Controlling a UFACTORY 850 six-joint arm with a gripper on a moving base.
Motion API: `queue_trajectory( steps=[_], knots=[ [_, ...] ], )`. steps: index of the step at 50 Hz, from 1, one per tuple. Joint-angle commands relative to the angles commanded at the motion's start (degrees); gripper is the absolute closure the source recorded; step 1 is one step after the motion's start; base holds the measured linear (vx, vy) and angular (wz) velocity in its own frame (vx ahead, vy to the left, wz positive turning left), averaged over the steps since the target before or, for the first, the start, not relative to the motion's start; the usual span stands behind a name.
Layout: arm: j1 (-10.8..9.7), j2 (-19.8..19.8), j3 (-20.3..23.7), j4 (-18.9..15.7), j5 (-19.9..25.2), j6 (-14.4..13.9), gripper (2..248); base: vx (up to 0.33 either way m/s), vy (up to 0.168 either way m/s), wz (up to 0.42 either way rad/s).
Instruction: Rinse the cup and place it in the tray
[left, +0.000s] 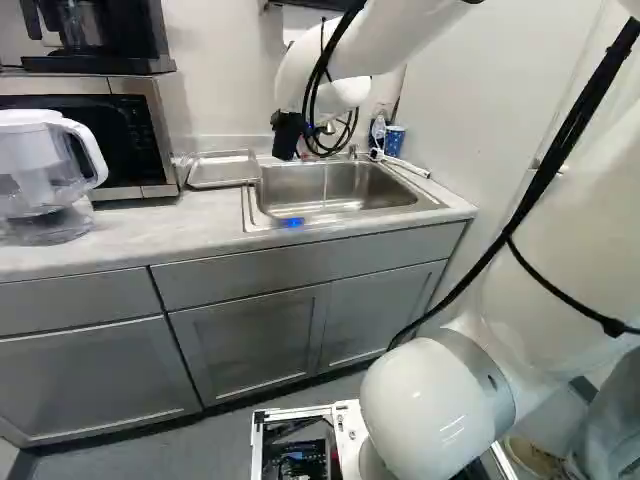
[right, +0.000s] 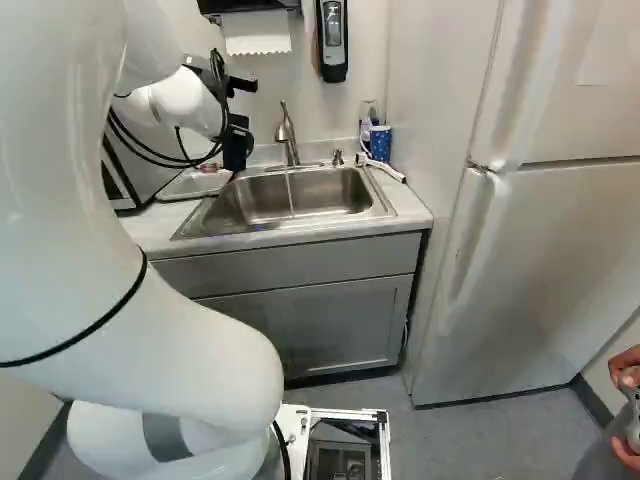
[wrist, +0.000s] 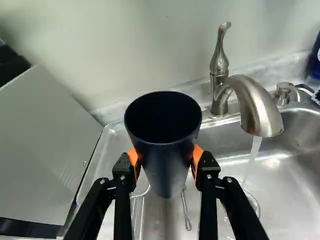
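With the cup (wrist: 163, 157) clamped mouth-up between its jaws, the arm (left: 335, 62) positions it above the sink edge (left: 249, 208) nearest the tray (wrist: 114, 144), between tray and running water (wrist: 255, 148); rinsing, if due, likely requires travel toward the water.

The white arm (left: 580, 230) reaches forward, and at its end is the gripper (right: 237, 140). Its two fingers stand apart, with orange pads (wrist: 198, 156) pressing in a hold from both sides.

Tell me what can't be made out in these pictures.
- Held cup, wrist view: its inside bottom is lost in darkness.
- Tray, wrist view: partly hidden behind the gripper.
- Coffee maker, left base view: top cut off by the edge.
- Blue cup, right base view: pattern too small.
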Motion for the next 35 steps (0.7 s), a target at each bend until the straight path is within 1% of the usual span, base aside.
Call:
queue_trajectory(
  steps=[21,35],
  knots=[
    [0.00,0.00,0.00,0.00,0.00,-12.64,129,0.000,0.000,0.000],
    [0.10,-0.07,-0.07,0.00,0.00,-12.64,129,0.000,0.000,0.000]
  ],
)
